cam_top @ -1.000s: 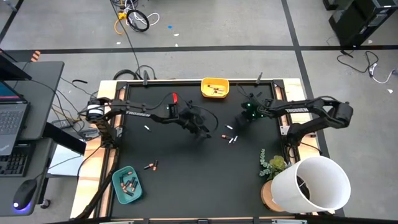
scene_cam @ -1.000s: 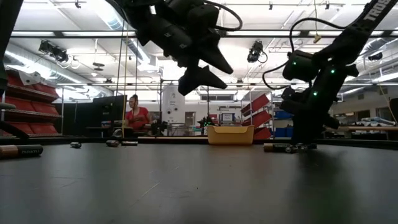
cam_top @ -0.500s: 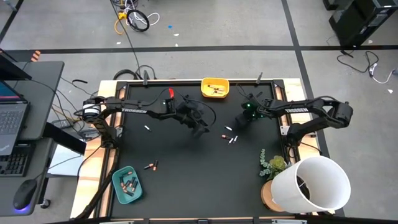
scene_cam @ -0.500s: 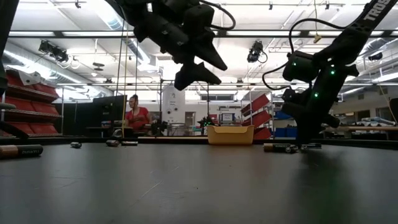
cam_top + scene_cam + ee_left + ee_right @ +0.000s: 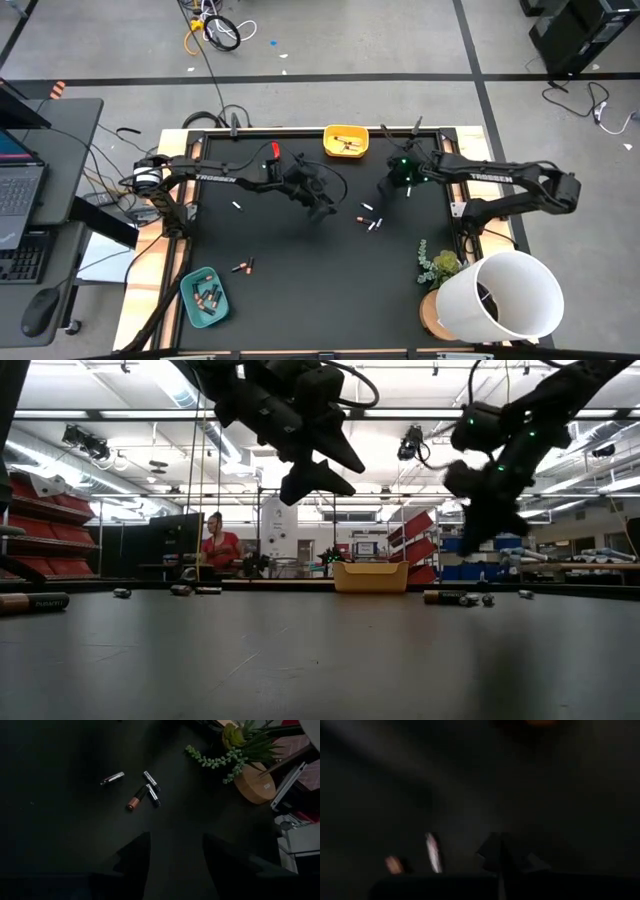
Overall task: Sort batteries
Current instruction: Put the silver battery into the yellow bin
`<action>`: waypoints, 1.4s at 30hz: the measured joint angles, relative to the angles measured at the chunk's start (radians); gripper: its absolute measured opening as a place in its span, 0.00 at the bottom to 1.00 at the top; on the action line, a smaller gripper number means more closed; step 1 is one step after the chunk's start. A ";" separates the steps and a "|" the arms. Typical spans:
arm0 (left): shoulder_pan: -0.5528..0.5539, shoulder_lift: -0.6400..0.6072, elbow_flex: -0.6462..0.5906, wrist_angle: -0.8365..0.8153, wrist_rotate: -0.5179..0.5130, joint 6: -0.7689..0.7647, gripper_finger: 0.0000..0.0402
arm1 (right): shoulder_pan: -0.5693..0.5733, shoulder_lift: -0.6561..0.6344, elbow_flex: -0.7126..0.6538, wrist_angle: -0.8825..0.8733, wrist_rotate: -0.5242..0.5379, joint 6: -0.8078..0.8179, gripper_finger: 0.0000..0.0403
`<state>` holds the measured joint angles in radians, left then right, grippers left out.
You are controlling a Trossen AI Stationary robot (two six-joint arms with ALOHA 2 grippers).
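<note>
My right gripper (image 5: 384, 189) is above the counter (image 5: 300, 290), fingers together, holding nothing I can see. Loose batteries (image 5: 369, 217) lie at its 7 o'clock. My left gripper (image 5: 325, 212) hangs with fingers apart.

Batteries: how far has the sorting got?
Done: some small cylindrical batteries lie in the yellow tray and the teal tray. In hand: the right gripper, shut, hangs above a loose cluster; any catch is hidden. The open left gripper waits alongside. Left: that cluster and a few strays on the black table.
</note>
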<state>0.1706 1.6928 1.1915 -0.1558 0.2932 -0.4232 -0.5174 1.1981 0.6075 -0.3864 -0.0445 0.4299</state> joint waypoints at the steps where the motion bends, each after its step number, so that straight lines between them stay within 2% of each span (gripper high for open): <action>1: 0.000 0.000 0.000 0.000 0.000 0.000 0.49 | -0.004 -0.005 0.004 -0.060 0.000 0.023 0.02; 5: 0.000 0.000 0.000 0.000 0.000 0.000 0.49 | -0.008 -0.049 0.010 -0.225 0.000 0.181 0.11; 12: 0.000 0.000 0.000 0.016 0.000 0.023 0.49 | -0.018 -0.140 0.010 -0.410 0.057 0.475 0.37; 16: 0.000 0.000 0.000 0.033 0.000 0.028 0.49 | -0.043 -0.143 -0.022 -0.440 0.075 0.525 0.48; 21: 0.003 0.000 0.000 0.041 0.016 0.032 0.49 | -0.066 -0.106 -0.097 -0.345 0.097 0.561 0.51; 25: 0.011 0.001 0.000 0.040 0.026 0.032 0.49 | -0.074 -0.072 -0.124 -0.259 0.113 0.574 0.49; 32: 0.027 0.001 0.000 0.040 0.041 0.031 0.49 | -0.074 0.024 -0.124 -0.233 0.167 0.533 0.40; 37: 0.040 0.001 0.000 0.039 0.056 0.030 0.49 | -0.060 0.120 -0.107 -0.240 0.202 0.432 0.23; 40: 0.048 0.001 0.000 0.039 0.067 0.030 0.49 | -0.029 0.136 -0.101 -0.262 0.240 0.378 0.08; 42: 0.054 0.001 0.000 0.039 0.075 0.031 0.49 | -0.011 0.136 -0.100 -0.267 0.252 0.358 0.03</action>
<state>0.2244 1.6936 1.1915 -0.1169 0.3679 -0.3927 -0.5287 1.3342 0.5079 -0.6538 0.2071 0.7881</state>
